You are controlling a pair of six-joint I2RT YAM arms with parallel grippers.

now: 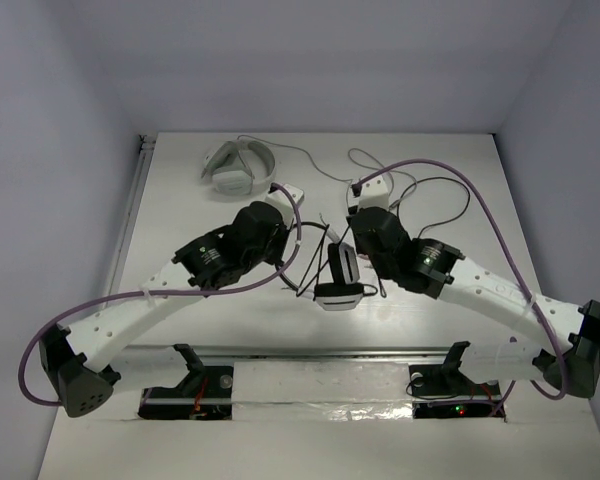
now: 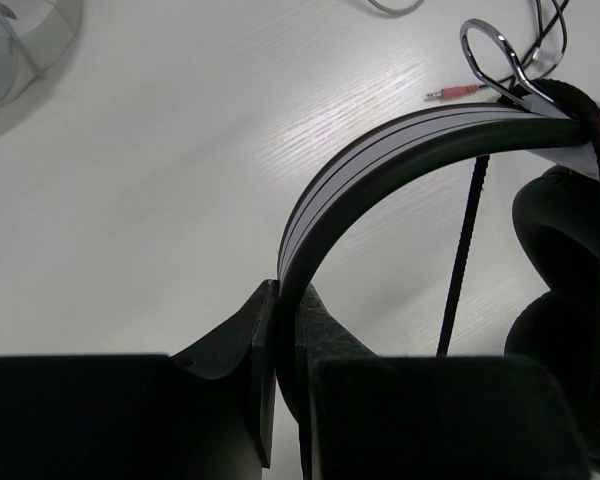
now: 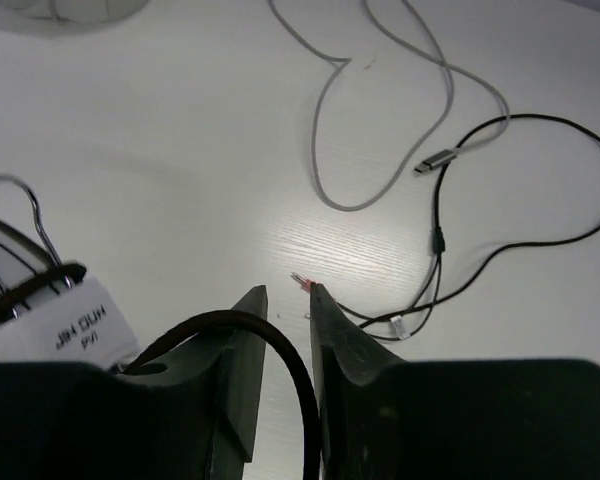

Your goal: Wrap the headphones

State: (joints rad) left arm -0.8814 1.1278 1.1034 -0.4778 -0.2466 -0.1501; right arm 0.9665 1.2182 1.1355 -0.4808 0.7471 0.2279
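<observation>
The headphones (image 1: 341,275) hang above mid-table between my two wrists. In the left wrist view my left gripper (image 2: 285,292) is shut on the thin grey and black headband (image 2: 380,150), which arcs right to a black ear pad (image 2: 565,300). In the right wrist view my right gripper (image 3: 285,292) has its jaws a narrow gap apart. The black cable (image 3: 280,345) comes off a white earcup (image 3: 70,325), arcs over the left finger and runs down between the jaws against the right finger. The rest of the cable (image 3: 540,125) loops on the table, ending in a pink jack plug (image 3: 300,280).
All-white headphones (image 1: 238,165) lie at the back left. Their grey cable (image 3: 380,120) snakes across the far table to a silver plug (image 3: 442,158). Grey walls close the table on three sides. A metal rail (image 1: 320,352) runs along the front.
</observation>
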